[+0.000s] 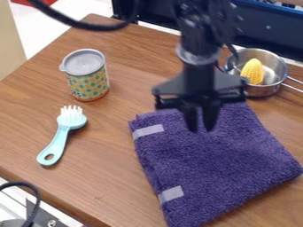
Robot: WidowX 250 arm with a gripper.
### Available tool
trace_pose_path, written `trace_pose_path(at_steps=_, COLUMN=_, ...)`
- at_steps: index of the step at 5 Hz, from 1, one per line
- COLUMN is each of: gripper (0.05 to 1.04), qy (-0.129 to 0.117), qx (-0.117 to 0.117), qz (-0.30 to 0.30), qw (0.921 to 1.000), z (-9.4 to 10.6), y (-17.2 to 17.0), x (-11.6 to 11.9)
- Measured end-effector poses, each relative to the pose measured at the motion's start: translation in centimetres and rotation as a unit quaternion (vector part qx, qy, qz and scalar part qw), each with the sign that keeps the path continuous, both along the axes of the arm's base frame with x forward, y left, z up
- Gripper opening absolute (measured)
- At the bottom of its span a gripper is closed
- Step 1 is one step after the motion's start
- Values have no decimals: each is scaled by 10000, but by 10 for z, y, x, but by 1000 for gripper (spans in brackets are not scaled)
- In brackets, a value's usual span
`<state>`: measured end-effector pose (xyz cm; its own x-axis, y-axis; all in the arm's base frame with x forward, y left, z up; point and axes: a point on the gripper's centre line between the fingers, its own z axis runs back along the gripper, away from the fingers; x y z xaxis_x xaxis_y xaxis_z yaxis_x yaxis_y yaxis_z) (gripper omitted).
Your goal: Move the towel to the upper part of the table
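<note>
Wooden worktop [112,173], purple towel [219,159] spread flat at its lower right. Gripper [200,127] over towel's upper part, jaws a narrow gap apart, pointing down. Lidded can [89,84] upper left, blue brush [59,137] below it, metal pot [273,73] upper right, corn [253,72] inside.

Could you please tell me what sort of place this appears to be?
It looks like a robot test bench dressed as a kitchen, judging by the robot gripper above a wooden table, the metal pan holding corn, and the dish brush.
</note>
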<state>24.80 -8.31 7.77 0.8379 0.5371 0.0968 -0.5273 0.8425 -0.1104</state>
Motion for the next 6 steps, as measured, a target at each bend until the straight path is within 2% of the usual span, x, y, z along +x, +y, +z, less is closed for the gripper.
trace_pose_path(at_steps=1, gripper=59, qy=86, qx=338, qz=275, qw=9990, z=-15, y=-6, x=-2)
trace_pose_path(at_steps=2, gripper=53, qy=48, qx=451, qz=431, qw=9980, z=-27, y=-5, x=2)
trace_pose_path(at_steps=3, gripper=53, qy=100, qx=378, qz=265, qw=9989, z=-36, y=0, x=1)
trace_pose_path(at_steps=4, gripper=53, qy=252, qx=199, qz=-208, qw=9993, z=-44, y=9, x=-6)
trace_pose_path(at_steps=5, gripper=53, qy=326, qx=192, qz=-868, qw=9955, z=-45, y=21, x=-12)
trace_pose_path(at_steps=6, gripper=53, qy=310, qx=312, qz=-1308, qw=9904, z=-45, y=33, x=-9)
